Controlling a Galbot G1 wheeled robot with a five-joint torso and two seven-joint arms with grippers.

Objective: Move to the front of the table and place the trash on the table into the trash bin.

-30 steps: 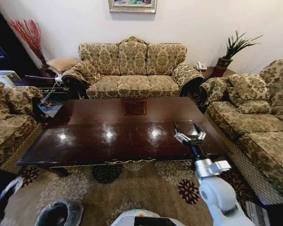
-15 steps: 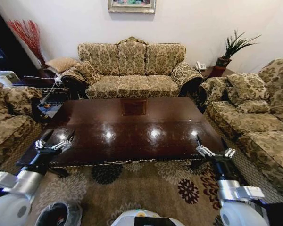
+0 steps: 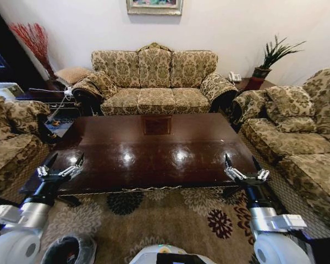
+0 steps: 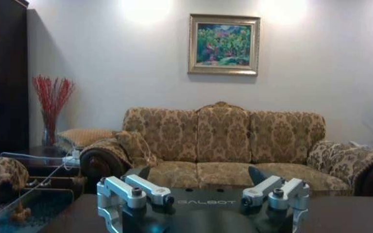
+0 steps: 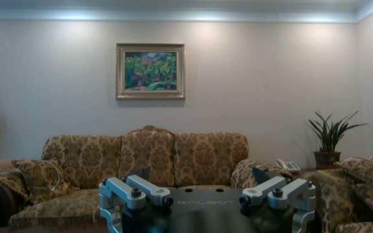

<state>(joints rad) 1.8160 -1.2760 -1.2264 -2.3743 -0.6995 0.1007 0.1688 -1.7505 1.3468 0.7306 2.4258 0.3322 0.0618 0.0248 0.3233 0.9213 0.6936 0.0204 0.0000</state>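
A patterned sofa (image 3: pixel 154 77) and a framed painting (image 3: pixel 154 6) are facing the robot across the glossy dark worktop (image 3: pixel 148 151), which is reflecting the ceiling lights. The left gripper (image 3: pixel 60 164) is hovering over the near left corner, fingers spread apart. The right gripper (image 3: pixel 242 168) is hovering over the near right corner, fingers likewise parted. The trash bin (image 3: pixel 69 250) is sitting on the carpet (image 3: pixel 170 214) by the left arm, perhaps holding something red.

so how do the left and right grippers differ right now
The left gripper hangs over the table's near left corner; the right gripper hangs over its near right corner. The trash bin sits on the floor below the left arm, not the right. Both are open, empty and level with each other.
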